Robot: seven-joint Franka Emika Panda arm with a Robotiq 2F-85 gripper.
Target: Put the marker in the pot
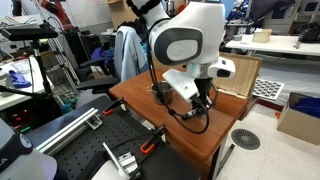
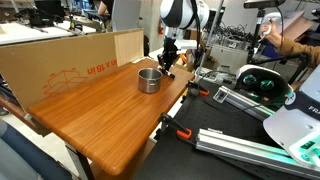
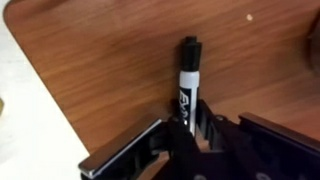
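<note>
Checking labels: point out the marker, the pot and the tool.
the marker (image 3: pixel 188 88), wrist view, on its labelled barrel.
the pot (image 2: pixel 149 85), in an exterior view, on its outer wall.
the tool (image 2: pixel 167 66), in an exterior view, midway between its fingertips.

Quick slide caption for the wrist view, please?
The gripper holds the black marker over the wooden table.
</note>
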